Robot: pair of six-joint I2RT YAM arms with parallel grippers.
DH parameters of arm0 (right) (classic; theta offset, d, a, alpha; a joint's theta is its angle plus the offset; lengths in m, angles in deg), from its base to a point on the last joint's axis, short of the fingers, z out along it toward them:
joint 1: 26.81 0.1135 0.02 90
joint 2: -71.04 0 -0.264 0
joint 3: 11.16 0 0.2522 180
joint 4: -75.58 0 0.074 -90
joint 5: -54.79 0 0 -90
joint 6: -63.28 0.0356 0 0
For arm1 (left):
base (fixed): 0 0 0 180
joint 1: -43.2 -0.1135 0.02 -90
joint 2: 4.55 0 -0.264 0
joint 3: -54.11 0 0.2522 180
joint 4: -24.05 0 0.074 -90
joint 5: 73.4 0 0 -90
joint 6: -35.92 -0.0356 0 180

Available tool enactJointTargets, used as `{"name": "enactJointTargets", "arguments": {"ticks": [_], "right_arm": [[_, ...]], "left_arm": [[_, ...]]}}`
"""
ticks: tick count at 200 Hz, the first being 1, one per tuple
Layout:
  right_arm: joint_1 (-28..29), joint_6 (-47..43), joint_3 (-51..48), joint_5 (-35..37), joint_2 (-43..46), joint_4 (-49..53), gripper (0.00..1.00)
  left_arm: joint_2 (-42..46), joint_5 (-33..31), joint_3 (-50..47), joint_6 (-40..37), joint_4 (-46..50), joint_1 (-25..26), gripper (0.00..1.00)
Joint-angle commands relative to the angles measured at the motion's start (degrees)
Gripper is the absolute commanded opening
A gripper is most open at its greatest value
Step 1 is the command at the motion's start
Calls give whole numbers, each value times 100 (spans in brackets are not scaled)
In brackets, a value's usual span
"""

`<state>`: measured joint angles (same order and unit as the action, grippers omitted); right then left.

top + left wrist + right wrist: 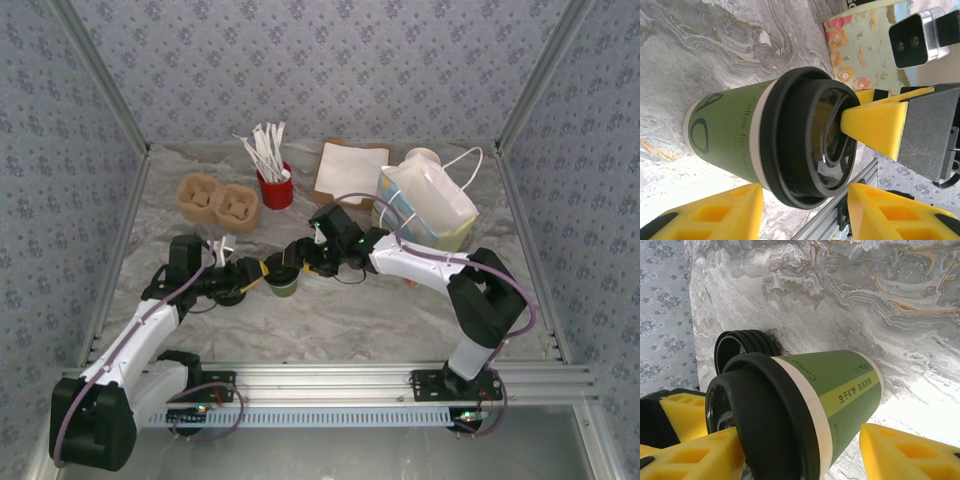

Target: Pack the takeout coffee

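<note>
The takeout coffee point(284, 283), a green paper cup with a black lid, stands upright on the marble table between my two grippers. My left gripper point(262, 272) reaches in from the left. In the left wrist view its yellow fingers point(705, 212) stand apart, clear of the cup point(735, 135), so the left gripper point(800, 210) is open. My right gripper point(300, 262) comes from the right and is open. One right fingertip point(875, 122) rests on the lid top, the other lies beside the cup point(840, 385); the right gripper point(802, 450) grips nothing.
A floral paper bag point(435, 205) with white handles stands open at the back right. A red cup of stirrers point(275, 188), a cardboard cup carrier point(218, 200) and napkins point(350, 170) sit further back. Loose black lids point(740, 342) lie to the left of the cup.
</note>
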<state>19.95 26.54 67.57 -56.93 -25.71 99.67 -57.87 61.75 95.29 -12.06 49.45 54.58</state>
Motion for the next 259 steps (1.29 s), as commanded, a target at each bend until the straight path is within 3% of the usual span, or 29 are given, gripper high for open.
{"name": "enactJointTargets", "arguments": {"ticks": [1,165,216,259], "right_arm": [[35,-205,159,179,210,318,63],[160,-315,37,397,214,294,60],[89,-454,288,472,568,853,62],[88,-492,284,812,849,1274,55]], "left_arm": [[0,-75,245,-115,1,22,49],[-601,-788,186,-687,22,530,44],[-565,-867,224,-801,137,550,44],[-579,-856,229,-775,93,550,44]]}}
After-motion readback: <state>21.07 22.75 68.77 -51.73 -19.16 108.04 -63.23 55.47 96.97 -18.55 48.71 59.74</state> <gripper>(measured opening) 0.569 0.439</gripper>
